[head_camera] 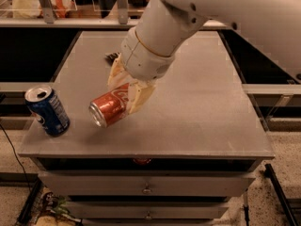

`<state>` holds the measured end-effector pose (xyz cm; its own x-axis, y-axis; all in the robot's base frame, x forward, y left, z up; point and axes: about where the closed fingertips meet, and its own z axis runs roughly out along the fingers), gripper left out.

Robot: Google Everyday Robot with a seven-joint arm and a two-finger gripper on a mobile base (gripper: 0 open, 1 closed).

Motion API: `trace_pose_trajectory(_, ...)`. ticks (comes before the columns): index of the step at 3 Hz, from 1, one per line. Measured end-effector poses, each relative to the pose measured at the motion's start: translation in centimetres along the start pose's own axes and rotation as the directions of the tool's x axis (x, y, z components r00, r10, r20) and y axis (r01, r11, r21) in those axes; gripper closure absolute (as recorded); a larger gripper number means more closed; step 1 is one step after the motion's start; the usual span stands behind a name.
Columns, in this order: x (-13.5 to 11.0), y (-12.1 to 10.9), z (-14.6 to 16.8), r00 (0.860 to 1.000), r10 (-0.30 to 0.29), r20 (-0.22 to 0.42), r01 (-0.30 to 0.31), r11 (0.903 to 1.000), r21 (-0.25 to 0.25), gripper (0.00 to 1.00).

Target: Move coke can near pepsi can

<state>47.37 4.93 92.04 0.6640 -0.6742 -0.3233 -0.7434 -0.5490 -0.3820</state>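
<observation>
The coke can [109,108] is red-orange with white script and a silver end. It is held sideways, its silver end pointing to the lower left, above the grey table [197,121]. My gripper [126,94] is shut on the coke can, its pale fingers [138,98] on either side of the can's body. The pepsi can [46,110] is blue with a silver top and stands upright at the table's front left corner. The coke can is a short way to the right of the pepsi can, apart from it.
A flat black object [111,57] lies on the table behind my arm, mostly hidden. The table has drawers [148,188] below its front edge. A shelf rail with bags runs along the back. Dark gaps flank the table on both sides.
</observation>
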Motion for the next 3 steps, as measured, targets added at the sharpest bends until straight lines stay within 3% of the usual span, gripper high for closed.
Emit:
trace_pose_trajectory(2, 0.0, -2.3, 3.5, 0.999, -0.046, 0.018, 0.046, 0.9989, 0.013, 1.0)
trace_pose_trajectory(3, -1.1, -3.7, 4.8, 0.996, -0.084, 0.039, 0.083, 0.9963, 0.021, 1.0)
